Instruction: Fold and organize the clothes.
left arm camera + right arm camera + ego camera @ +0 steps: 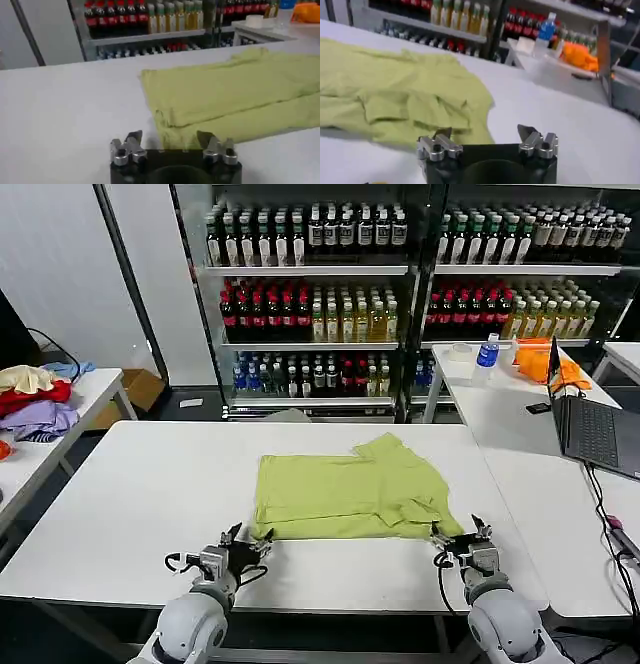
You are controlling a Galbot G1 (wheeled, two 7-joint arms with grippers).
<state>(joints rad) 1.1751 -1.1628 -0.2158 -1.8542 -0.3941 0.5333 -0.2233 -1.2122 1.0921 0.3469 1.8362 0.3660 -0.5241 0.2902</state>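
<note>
1. Two grippers are stationed at the near edge of the T-shirt (pixel 350 489), one at each near corner. The left gripper (pixel 247 542) stands just short of the near-left corner; the right gripper (pixel 456 542) stands just short of the near-right corner.
2. Both grippers are seen with fingers spread wide apart and nothing held between them. This is confirmed in the left wrist view for the left gripper (pixel 171 145) and in the right wrist view for the right gripper (pixel 484 137).
3. The T-shirt is laid flat near the middle of the white table (pixel 120 514), part-folded, with its long axis running left to right, parallel to the line joining the two grippers. It lies directly ahead of both, away from the robot.
4. Neither arm is judged nearer: each is about equally close to its own corner. The near hem (pixel 235 131) appears just ahead of the left fingers; a rumpled sleeve (pixel 440 117) lies just ahead of the right ones.
5. The next move is judged to require the closing of both grippers to pinch the near corners.
6. The surface around the T-shirt is smooth and bare. A garment heap (pixel 35 399) lies well to its left on a side table; a laptop (pixel 590 424) and an orange cloth (pixel 545 369) lie well to its right.
7. Stocked drink coolers (pixel 400 294) stand beyond the T-shirt.
</note>
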